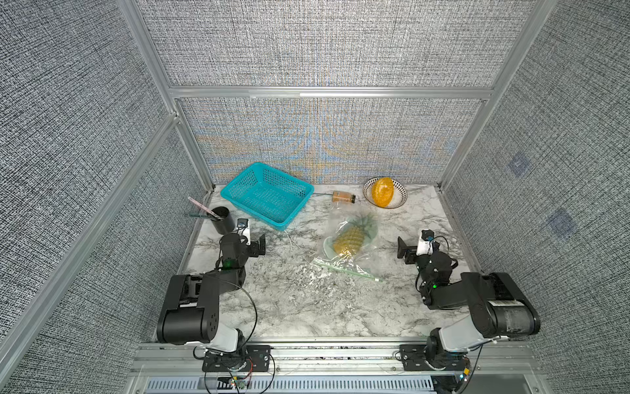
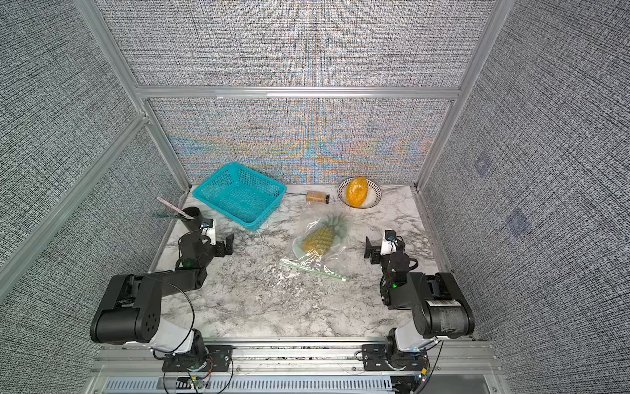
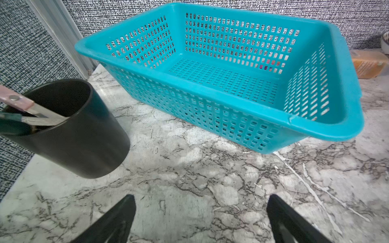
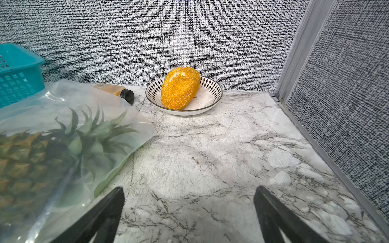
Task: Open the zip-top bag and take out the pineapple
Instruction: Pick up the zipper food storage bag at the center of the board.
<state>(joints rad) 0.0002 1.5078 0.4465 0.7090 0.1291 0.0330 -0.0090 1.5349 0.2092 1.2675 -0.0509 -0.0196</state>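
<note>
The zip-top bag [image 1: 338,219] [image 2: 311,221] lies flat in the middle of the marble table, its pale green zip strip [image 1: 347,269] along the near edge. The pineapple [image 1: 349,238] [image 2: 318,240] lies inside it, crown toward the back; in the right wrist view the pineapple [image 4: 25,160] shows through the bag [image 4: 117,117]. My left gripper [image 1: 260,244] [image 3: 201,197] hovers open to the left of the bag, well apart from it. To the bag's right my right gripper [image 1: 402,247] [image 4: 189,189] is also open, with only bare table between its fingers.
A teal basket [image 1: 267,194] [image 3: 210,88] stands at the back left, with a black cup [image 1: 223,218] [image 3: 80,134] of utensils beside it. A small bottle [image 1: 343,197] lies behind the bag. A patterned bowl [image 1: 399,190] at the back right holds a crumb-coated bread roll. Walls enclose three sides.
</note>
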